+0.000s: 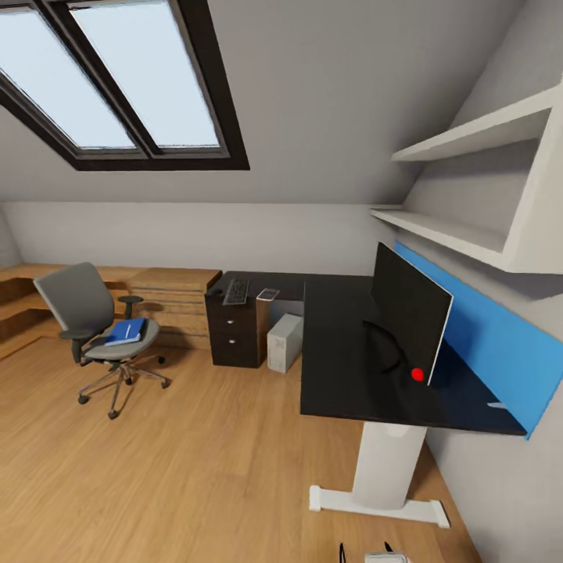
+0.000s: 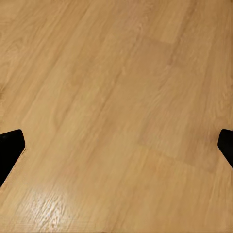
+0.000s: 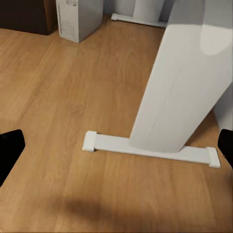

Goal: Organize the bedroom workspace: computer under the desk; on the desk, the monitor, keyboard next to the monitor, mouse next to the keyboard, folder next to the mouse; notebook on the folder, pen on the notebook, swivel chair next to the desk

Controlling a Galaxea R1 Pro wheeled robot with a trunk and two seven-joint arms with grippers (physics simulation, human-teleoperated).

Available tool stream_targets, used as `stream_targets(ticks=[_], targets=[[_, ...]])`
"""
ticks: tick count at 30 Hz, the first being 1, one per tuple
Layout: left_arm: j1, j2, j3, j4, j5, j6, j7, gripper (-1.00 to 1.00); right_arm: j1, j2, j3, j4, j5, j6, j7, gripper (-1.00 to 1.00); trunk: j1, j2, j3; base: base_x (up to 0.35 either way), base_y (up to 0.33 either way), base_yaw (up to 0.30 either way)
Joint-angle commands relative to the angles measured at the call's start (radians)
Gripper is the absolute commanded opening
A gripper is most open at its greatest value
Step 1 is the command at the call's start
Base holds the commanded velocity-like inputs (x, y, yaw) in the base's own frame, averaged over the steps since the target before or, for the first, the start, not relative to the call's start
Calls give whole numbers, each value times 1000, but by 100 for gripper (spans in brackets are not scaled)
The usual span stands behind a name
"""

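The black L-shaped desk runs along the right wall, and the monitor stands on it. On its far wing lie the keyboard and a small grey notebook. The pale computer stands on the floor under the desk, also seen as the computer in the right wrist view. The swivel chair stands apart at the left with the blue folder on its seat. My left gripper is open over bare floor. My right gripper is open, facing the desk's white leg.
Dark drawers sit under the desk's far wing, next to a light wood cabinet. White shelves hang above the desk. The desk leg's white foot lies on the wood floor close in front of me.
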Motion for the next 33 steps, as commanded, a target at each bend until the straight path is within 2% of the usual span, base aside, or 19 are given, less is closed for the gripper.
stream_targets(ticks=[1,6,12,16,33], targets=[[-1,1,-7,-1,9,-3,6,100,-1,0,8,0,-3,-3,-8,100,1,-1,-1,219,287,0],[-1,0,-4,14,10,-3,7,100,-1,-1,6,-2,-4,-4,-7,100,1,-1,-2,221,284,141],[-1,-20,-5,46,8,-4,6,100,-1,-1,6,-2,-4,-4,-7,100,1,-1,-4,240,265,269],[-1,-22,-6,49,8,-4,6,100,-1,-2,6,-2,-4,-4,-7,100,1,-1,-7,250,258,243],[-1,-24,-8,50,7,-4,4,100,-1,-2,6,-2,-3,-4,-7,100,1,-1,-8,290,190,10]])
